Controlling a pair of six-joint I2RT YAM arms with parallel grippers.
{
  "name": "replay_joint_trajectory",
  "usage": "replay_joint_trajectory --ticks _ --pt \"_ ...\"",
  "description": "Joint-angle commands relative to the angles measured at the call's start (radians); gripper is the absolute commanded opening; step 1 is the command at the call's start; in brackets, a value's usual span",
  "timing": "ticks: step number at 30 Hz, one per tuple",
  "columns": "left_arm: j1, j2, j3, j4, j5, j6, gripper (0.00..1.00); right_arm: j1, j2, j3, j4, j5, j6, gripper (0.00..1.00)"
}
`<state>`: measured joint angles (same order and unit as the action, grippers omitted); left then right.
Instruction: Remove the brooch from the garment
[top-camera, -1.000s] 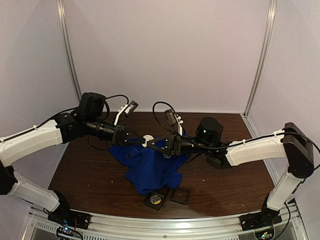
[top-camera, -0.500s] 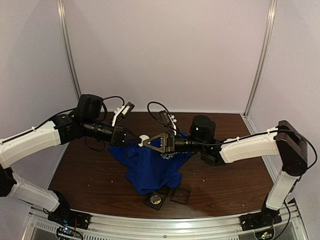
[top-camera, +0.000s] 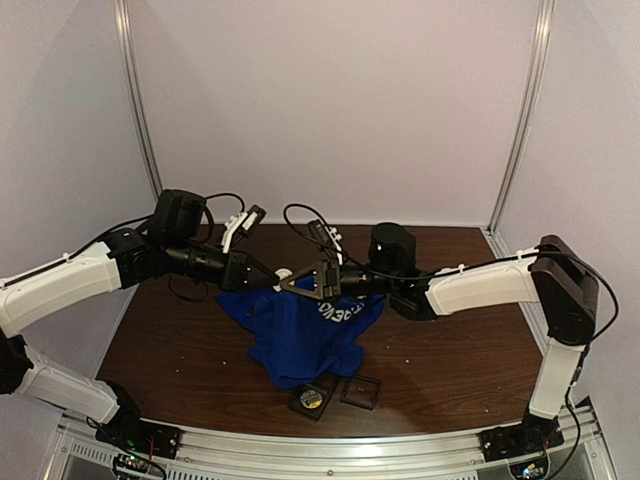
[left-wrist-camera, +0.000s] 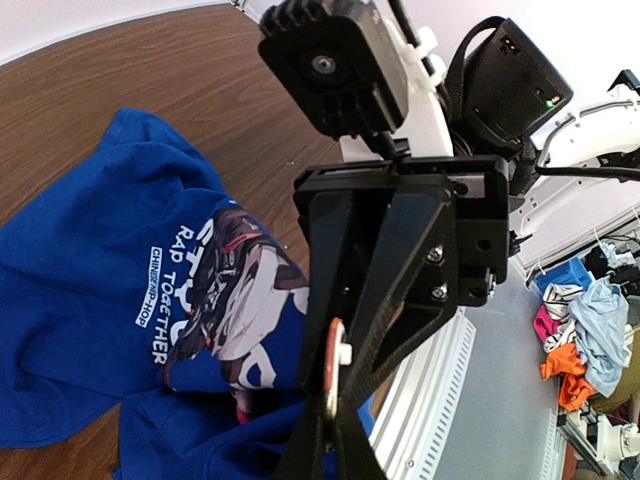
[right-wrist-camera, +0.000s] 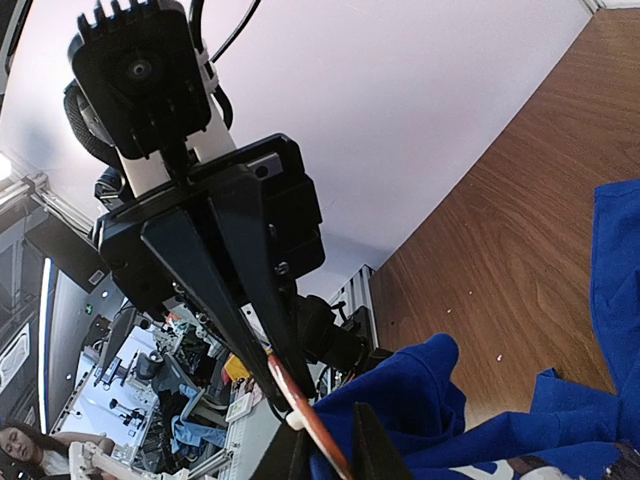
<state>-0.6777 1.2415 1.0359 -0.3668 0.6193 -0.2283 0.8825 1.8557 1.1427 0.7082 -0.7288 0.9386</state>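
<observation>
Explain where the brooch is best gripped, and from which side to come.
Grip the brooch across its flat faces, near the rim. It is a thin disc on the lifted garment, so its edge would likely slip. Come from the side opposite the left gripper, which is shut on it.

My left arm (top-camera: 60, 285) and right arm (top-camera: 475, 288) stretch inward, wrists level. My left gripper (top-camera: 272, 276) is clamped tight, tip to tip with my right gripper (top-camera: 290, 285).
</observation>
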Motion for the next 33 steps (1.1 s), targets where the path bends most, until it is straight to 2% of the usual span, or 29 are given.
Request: replay_joint_trajectory --ticks 1,8,11,16,20,26,33 --pt "-0.069 -0.017 0.019 0.109 0.232 0.018 0.00 -0.022 0.044 0.044 -0.108 0.138 -0.063 0.19" --pt "-0.068 0.004 0.039 0.080 0.175 0.007 0.00 -0.022 -0.015 0.033 -0.107 0.111 -0.159 0.35" --pt "-0.051 0.017 0.057 0.043 0.110 0.004 0.00 -0.022 -0.069 0.006 -0.112 0.111 -0.207 0.45" --pt "-0.015 0.024 0.080 -0.002 0.029 0.001 0.00 -0.022 -0.196 -0.053 -0.173 0.140 -0.323 0.80" --pt "-0.010 0.022 0.083 -0.014 0.008 0.006 0.00 -0.019 -0.271 -0.112 -0.228 0.187 -0.405 0.95" --pt "-0.010 0.026 0.085 -0.017 -0.006 0.000 0.00 0.044 -0.306 -0.129 -0.401 0.387 -0.540 0.99" --pt "-0.010 0.028 0.083 -0.015 -0.009 0.000 0.00 0.139 -0.267 -0.106 -0.442 0.560 -0.607 0.99"
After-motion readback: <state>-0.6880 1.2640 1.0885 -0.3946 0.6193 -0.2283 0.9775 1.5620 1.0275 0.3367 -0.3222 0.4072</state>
